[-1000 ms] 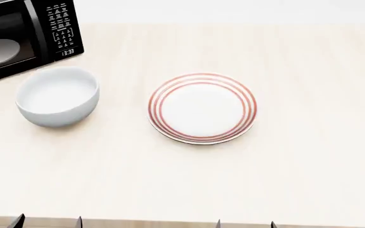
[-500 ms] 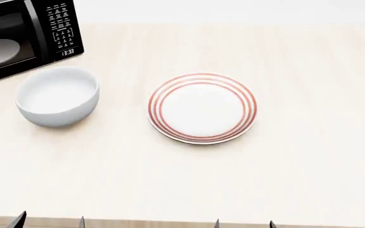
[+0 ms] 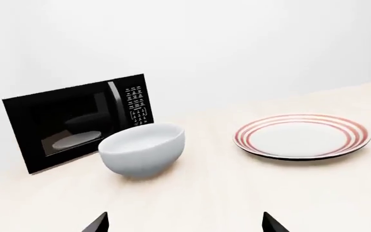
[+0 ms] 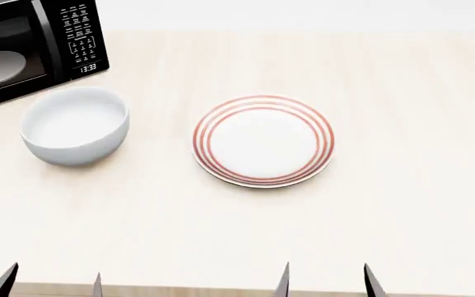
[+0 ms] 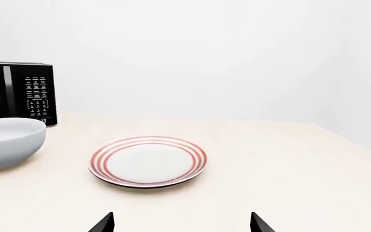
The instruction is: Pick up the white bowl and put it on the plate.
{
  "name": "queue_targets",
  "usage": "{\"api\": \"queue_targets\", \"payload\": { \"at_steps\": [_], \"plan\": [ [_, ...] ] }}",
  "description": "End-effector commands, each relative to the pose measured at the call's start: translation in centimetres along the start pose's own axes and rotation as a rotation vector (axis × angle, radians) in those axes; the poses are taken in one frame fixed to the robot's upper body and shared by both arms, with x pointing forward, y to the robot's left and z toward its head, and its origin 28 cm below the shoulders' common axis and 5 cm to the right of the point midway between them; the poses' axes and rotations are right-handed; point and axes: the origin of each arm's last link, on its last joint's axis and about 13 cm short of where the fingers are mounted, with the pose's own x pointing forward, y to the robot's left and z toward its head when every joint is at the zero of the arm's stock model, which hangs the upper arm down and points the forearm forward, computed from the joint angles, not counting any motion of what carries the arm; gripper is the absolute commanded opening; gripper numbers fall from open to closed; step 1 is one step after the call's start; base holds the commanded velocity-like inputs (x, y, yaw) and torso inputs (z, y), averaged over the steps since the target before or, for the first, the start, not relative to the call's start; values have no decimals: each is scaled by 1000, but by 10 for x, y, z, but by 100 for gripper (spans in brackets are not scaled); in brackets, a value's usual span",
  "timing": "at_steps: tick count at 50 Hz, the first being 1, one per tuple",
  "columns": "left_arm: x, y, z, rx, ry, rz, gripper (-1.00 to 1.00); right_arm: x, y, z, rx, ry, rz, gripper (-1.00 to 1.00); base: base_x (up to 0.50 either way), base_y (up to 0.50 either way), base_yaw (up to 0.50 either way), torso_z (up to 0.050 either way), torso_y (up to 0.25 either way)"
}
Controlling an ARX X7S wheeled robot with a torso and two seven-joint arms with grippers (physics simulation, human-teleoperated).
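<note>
On the bench (image 4: 402, 204), the white bowl (image 4: 75, 125) is sitting beside the plate (image 4: 263, 140), apart from it, so nothing is done yet. Your left pincer (image 4: 52, 284) and right pincer (image 4: 326, 281) are gaping wide, empty, near the front edge.

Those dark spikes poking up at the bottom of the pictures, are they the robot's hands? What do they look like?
Yes, those are its fingertips. Each gripper, left and right, shows only two thin, flat, dark grey to black fingers tapering to sharp points, like blades. No cables, markings or arm sections are in view.
</note>
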Motion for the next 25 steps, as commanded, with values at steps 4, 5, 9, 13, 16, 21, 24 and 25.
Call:
{"api": "queue_targets", "payload": {
  "at_steps": [4, 5, 9, 13, 16, 21, 24, 25],
  "plan": [
    [-18, 7, 55, 60, -163, 36, 100, -19, 0, 66, -48, -195, -15, 100, 0, 0, 0, 0, 0],
    [-21, 8, 63, 55, -180, 34, 100, -21, 0, 70, -44, -209, -12, 100, 0, 0, 0, 0, 0],
    [-27, 10, 83, 52, -238, 39, 100, -23, 2, 76, -48, -233, -17, 100, 0, 0, 0, 0, 0],
    [-32, 12, 97, 45, -277, 47, 100, -24, 2, 77, -43, -241, -19, 100, 0, 0, 0, 0, 0],
    [-34, 13, 103, 33, -294, 48, 100, -24, 2, 76, -39, -242, -23, 100, 0, 0, 0, 0, 0],
    [-36, 14, 112, 21, -322, 58, 100, -24, 1, 73, -28, -257, -33, 100, 0, 0, 0, 0, 0],
    [-37, 15, 113, 19, -326, 64, 100, -23, 1, 71, -32, -256, -31, 100, 0, 0, 0, 0, 0],
    [-37, 15, 113, 19, -328, 66, 100, -23, 2, 70, -18, -258, -4, 100, 0, 0, 0, 0, 0]
  ]
}}
